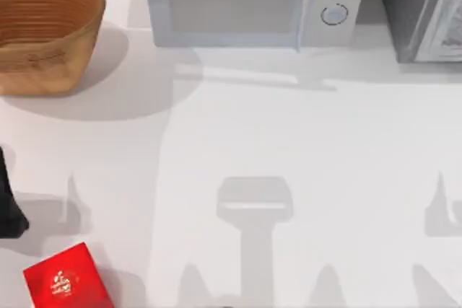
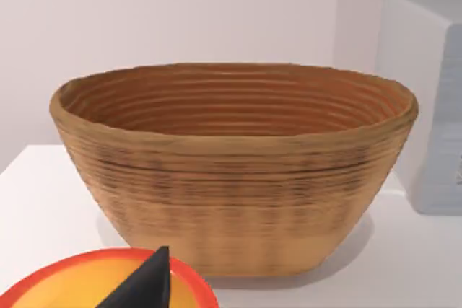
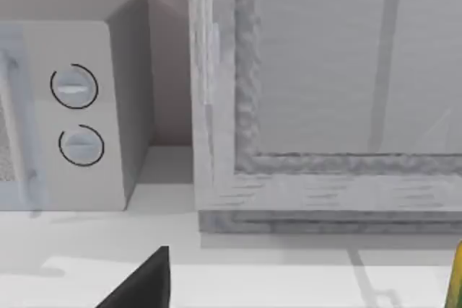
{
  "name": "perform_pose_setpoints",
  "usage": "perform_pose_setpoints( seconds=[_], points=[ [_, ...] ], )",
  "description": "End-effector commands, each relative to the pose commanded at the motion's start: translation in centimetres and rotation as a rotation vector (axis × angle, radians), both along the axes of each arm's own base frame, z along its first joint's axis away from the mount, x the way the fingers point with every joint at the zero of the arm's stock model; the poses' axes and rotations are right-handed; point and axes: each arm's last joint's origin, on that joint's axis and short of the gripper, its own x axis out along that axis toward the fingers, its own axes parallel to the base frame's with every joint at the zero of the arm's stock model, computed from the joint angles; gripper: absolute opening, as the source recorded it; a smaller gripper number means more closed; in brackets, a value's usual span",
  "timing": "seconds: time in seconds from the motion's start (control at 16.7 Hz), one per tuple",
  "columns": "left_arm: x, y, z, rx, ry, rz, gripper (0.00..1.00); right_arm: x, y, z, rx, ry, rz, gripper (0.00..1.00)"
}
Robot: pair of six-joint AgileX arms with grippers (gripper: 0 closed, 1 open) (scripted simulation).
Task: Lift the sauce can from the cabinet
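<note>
Top view has the cabinet (image 1: 422,9) at the table's (image 1: 289,178) far right; the left gripper's (image 2: 144,286) finger spread cannot be told, above the can (image 2: 86,283).

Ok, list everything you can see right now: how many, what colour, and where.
basket: one, brown woven, top view's upper left
microwave: one, white with two round knobs, upper middle
cabinet: one, dark grey speckled with a lighter front, upper right
red box: one, red with white logo, lower left
sauce can: one, orange top with red rim, near side of the basket
table: one, white
left hand: dark, at the sauce can
right hand: dark, facing cabinet and microwave
</note>
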Motion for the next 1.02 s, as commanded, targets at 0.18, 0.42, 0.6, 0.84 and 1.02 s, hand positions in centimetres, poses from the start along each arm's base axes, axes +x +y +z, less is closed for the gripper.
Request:
perform_pose_setpoints(
  seconds=[0.18,0.42,0.6,0.84,1.02],
  points=[
    [0.0,0.0,0.0,0.000,0.000,0.000,1.00,0.0,0.0,0.3,0.000,0.001,0.001,1.00],
    [0.0,0.0,0.0,0.000,0.000,0.000,1.00,0.1,0.2,4.0,0.001,0.021,0.005,1.00],
    [0.0,0.0,0.0,0.000,0.000,0.000,1.00,0.9,0.5,9.4,0.000,0.033,0.003,1.00],
    [0.0,0.0,0.0,0.000,0.000,0.000,1.00,3.4,1.1,18.2,-0.002,0.038,-0.002,1.00],
    [0.0,0.0,0.0,0.000,0.000,0.000,1.00,6.4,1.9,24.5,-0.004,0.031,-0.004,1.00]
  ],
)
